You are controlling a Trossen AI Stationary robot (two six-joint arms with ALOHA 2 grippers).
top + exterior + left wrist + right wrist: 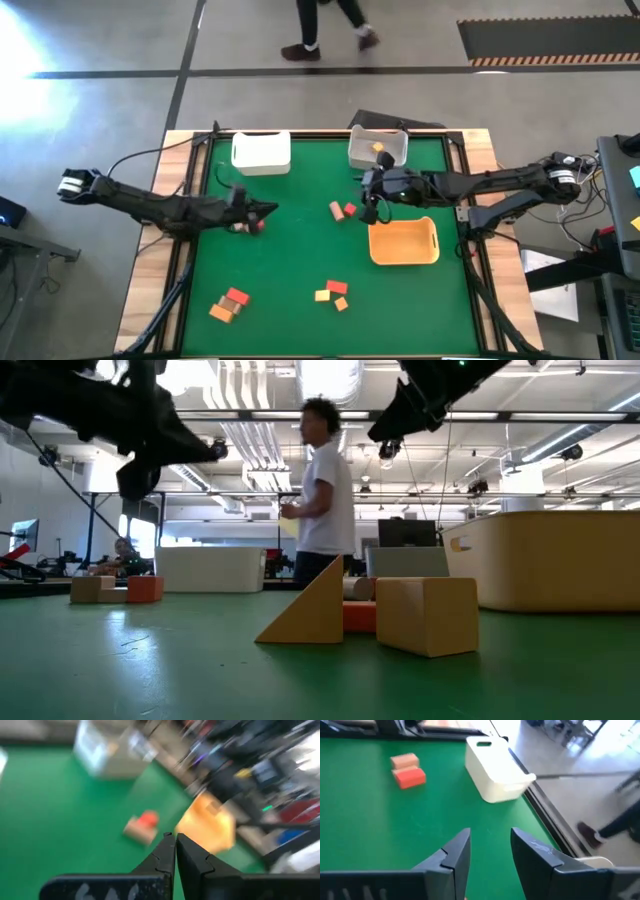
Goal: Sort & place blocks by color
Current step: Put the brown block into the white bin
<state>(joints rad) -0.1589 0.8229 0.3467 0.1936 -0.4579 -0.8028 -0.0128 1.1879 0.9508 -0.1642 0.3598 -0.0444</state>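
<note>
Green table (300, 260): one white bin, one grey bin, one orange bin.

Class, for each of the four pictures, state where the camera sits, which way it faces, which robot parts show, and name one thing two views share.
High view: overhead, facing down on the green table; both arms show.
Low view: at tabletop height, facing level across to a person; arms overhead.
Left wrist view: on the left arm; left gripper shut.
Right wrist view: on the right arm; right gripper apart over the table.
Shared: the red block beside the tan block.
</note>
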